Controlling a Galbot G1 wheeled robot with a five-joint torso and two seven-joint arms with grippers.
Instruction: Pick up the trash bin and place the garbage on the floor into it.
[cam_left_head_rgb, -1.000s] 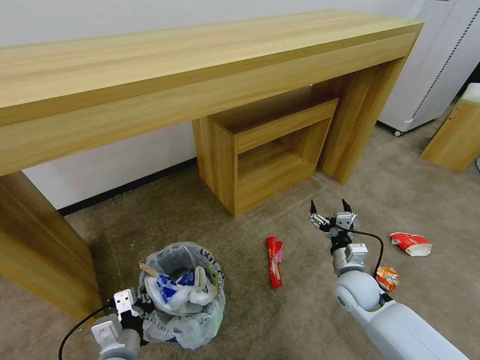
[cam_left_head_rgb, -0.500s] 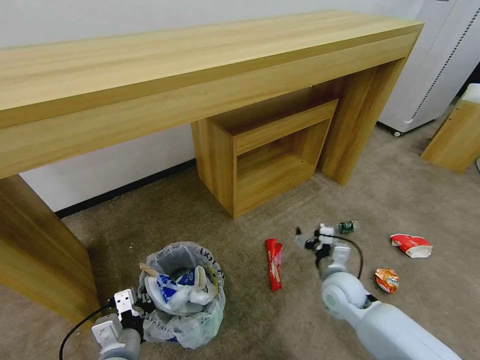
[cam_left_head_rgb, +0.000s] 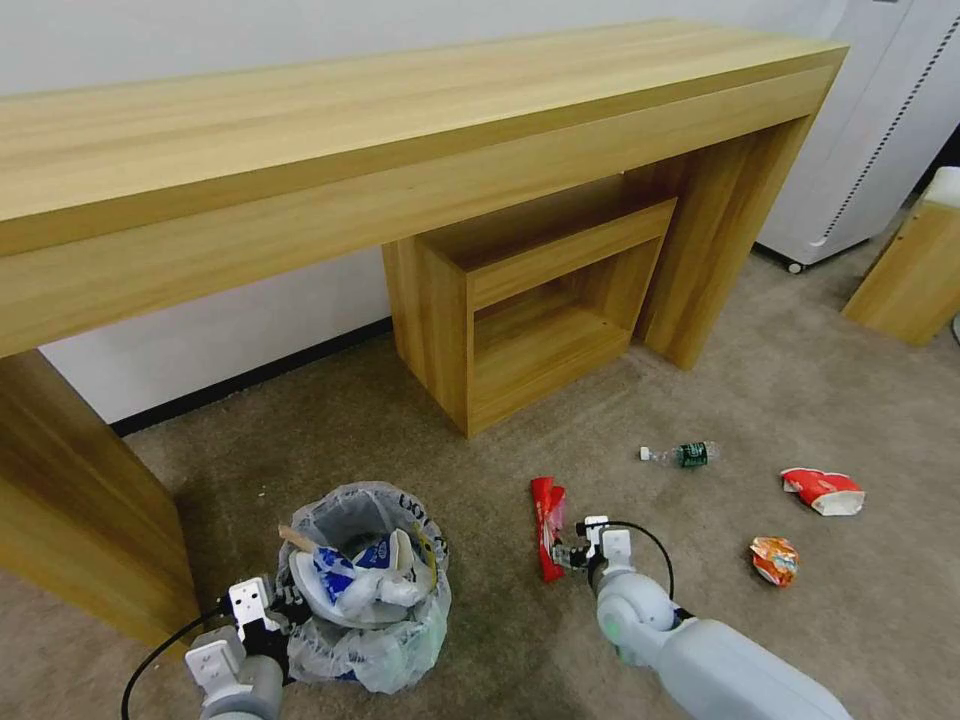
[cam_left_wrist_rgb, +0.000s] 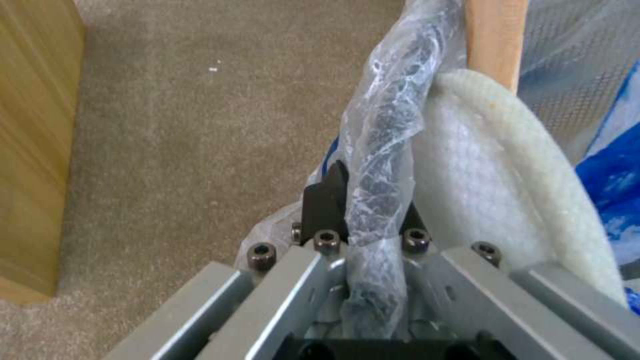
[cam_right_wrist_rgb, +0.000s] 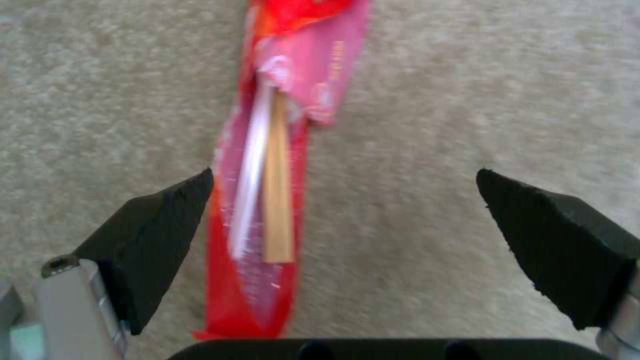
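Observation:
The trash bin (cam_left_head_rgb: 400, 645), lined with a crinkly whitish bag and stuffed with white and blue litter, stands on the beige floor (cam_left_head_rgb: 480, 640) at the lower left. My left gripper (cam_left_head_rgb: 272, 612) is shut on its bag-wrapped rim (cam_left_wrist_rgb: 383, 150), beside a white slipper (cam_left_wrist_rgb: 493, 165). My right gripper (cam_left_head_rgb: 566, 552) hangs open low over a long red wrapper (cam_left_head_rgb: 546, 520). The wrapper (cam_right_wrist_rgb: 250, 280), with a wooden stick (cam_right_wrist_rgb: 277, 200) in it, lies between the fingertips (cam_right_wrist_rgb: 180, 200), nearer one of them. More garbage lies to the right: a green-label bottle (cam_left_head_rgb: 685, 454), a red-white carton (cam_left_head_rgb: 822, 489) and an orange wrapper (cam_left_head_rgb: 774, 558).
A long wooden desk (cam_left_head_rgb: 400, 150) spans the view, its left leg (cam_left_head_rgb: 80, 510) close beside the bin. An open wooden cubby (cam_left_head_rgb: 530, 300) sits beneath it. A white appliance (cam_left_head_rgb: 880, 130) and another wooden piece (cam_left_head_rgb: 915, 265) stand at the right.
My right arm swung left and down, from above the bottle to the red wrapper, still open. The bottle came into sight. The left gripper and the bin stayed put.

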